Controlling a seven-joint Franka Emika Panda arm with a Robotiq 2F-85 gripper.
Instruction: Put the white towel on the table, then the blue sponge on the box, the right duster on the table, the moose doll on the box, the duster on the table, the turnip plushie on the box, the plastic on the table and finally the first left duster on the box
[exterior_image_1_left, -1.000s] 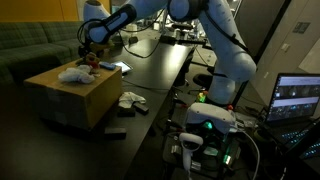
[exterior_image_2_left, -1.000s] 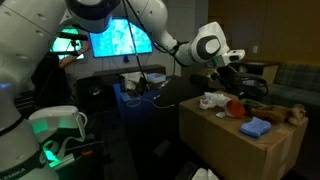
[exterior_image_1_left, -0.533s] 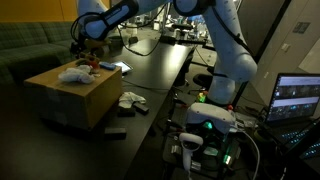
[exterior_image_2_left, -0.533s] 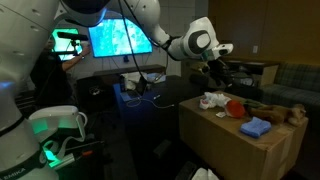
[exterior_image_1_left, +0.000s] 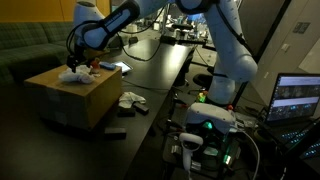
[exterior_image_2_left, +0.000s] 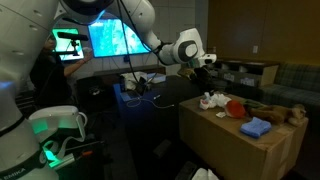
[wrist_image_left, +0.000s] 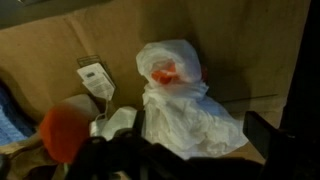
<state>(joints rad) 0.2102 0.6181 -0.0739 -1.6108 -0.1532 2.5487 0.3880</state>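
Gripper (exterior_image_1_left: 74, 62) hovers just over crumpled white plastic bag (wrist_image_left: 185, 105) lying on brown cardboard box (exterior_image_1_left: 80, 102); jaws fully open; blue sponge (exterior_image_2_left: 256, 127) also on box.

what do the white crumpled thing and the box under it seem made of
White crumpled thing: probably thin plastic film, faintly glossy, sharp crinkles, orange showing through. Box: looks like cardboard, matte brown, flat faces, square edges.
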